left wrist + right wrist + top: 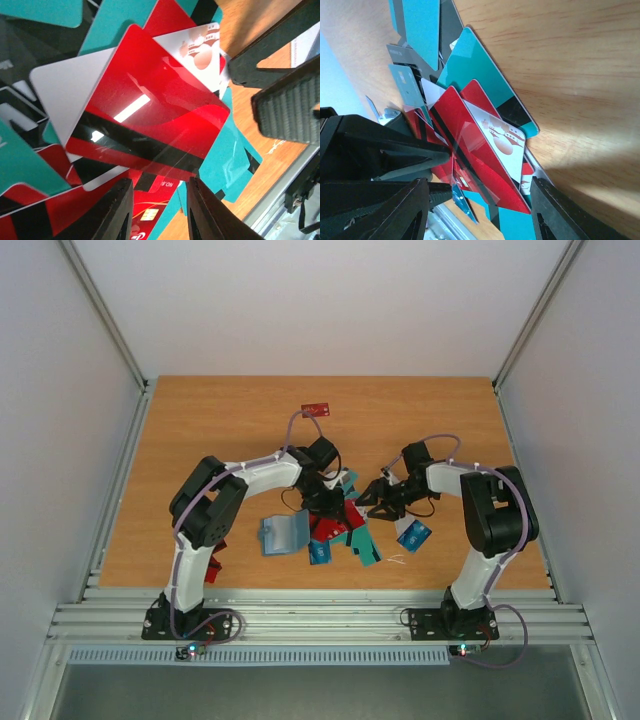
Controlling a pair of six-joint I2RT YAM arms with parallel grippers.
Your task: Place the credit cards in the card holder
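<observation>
Red, teal and white credit cards (pixel 342 522) lie in a loose pile at the table's middle. The card holder (pixel 283 535) lies open just left of the pile, showing blue-grey pockets. My left gripper (pixel 325 502) hovers low over the pile. Its jaws (pixel 157 210) stand apart with nothing clamped, just below a red card with a black stripe (pixel 150 115). My right gripper (pixel 372 495) faces it from the right. Its jaws (pixel 480 215) are spread wide on either side of the same tilted red card (pixel 480 160). The right gripper's ribbed pad (pixel 290 105) shows in the left wrist view.
One red card (pixel 316 409) lies alone towards the back. White and blue cards (pixel 413 533) sit near the right arm, and red cards (pixel 215 565) sit by the left arm's base. A metal rail (pixel 320 595) borders the near edge.
</observation>
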